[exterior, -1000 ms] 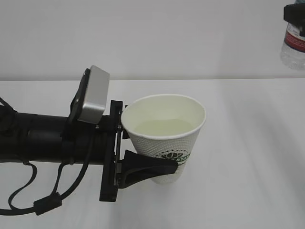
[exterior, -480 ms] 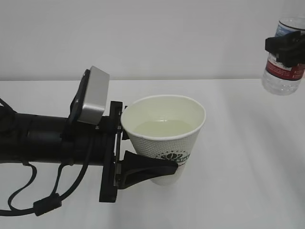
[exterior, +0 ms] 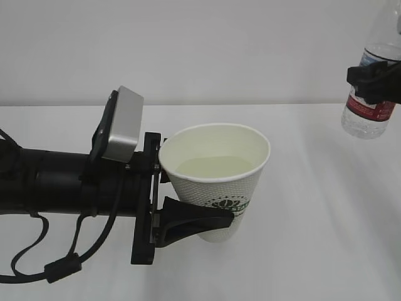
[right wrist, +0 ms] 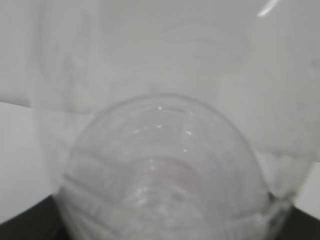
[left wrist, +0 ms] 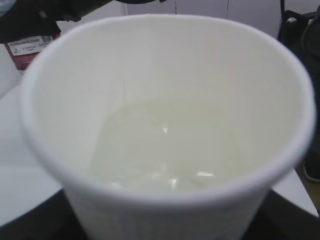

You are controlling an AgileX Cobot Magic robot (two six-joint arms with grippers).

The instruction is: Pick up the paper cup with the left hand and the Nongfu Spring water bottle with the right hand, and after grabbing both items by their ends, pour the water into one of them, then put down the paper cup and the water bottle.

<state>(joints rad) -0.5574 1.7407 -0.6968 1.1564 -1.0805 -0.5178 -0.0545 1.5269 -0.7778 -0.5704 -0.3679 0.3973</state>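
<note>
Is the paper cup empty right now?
No, the left wrist view looks straight into the paper cup and shows a pale pool of water covering its bottom.

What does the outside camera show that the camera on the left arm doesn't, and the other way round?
Only the outside view shows the left gripper clamped around the paper cup, the cup's green logo, and most of the water bottle held up off the white table at the far right. Only the left wrist view looks closely down on the water pooled in the cup's bottom. Both show the cup's open rim, the water inside, and the bottle's red label.
</note>
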